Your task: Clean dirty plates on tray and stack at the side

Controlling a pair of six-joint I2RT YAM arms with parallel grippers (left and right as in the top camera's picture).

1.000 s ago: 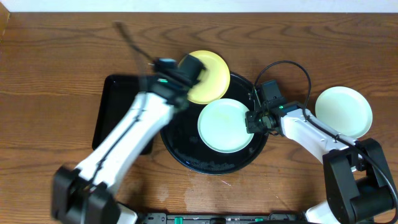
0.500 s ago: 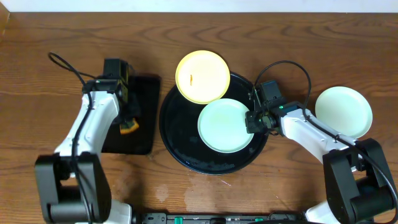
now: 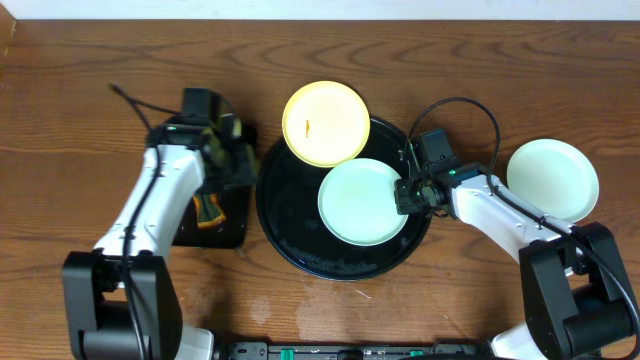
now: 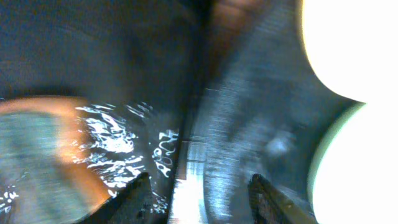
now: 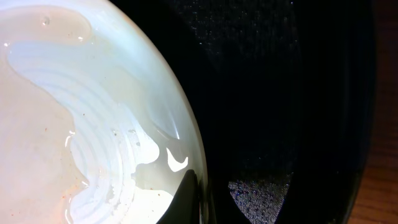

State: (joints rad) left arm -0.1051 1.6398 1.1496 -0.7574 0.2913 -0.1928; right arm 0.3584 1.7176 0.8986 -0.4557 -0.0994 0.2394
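You see the left gripper (image 4: pixel 200 200) with its fingers released and nothing between them, above the left rim of the round tray (image 3: pixel 300 245). The right gripper (image 3: pixel 404 195) is clenched on the right rim of the mint plate (image 3: pixel 360 200), which lies in the tray. The yellow plate (image 3: pixel 325 122) overlaps the tray's far rim, left of the right fingers. A second mint plate (image 3: pixel 553 178) rests on the table (image 3: pixel 100 60), well to their right.

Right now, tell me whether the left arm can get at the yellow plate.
Probably yes. The left hand hangs open and empty at the tray's left rim, and the yellow plate lies uncovered on that tray's upper rim, with nothing between.
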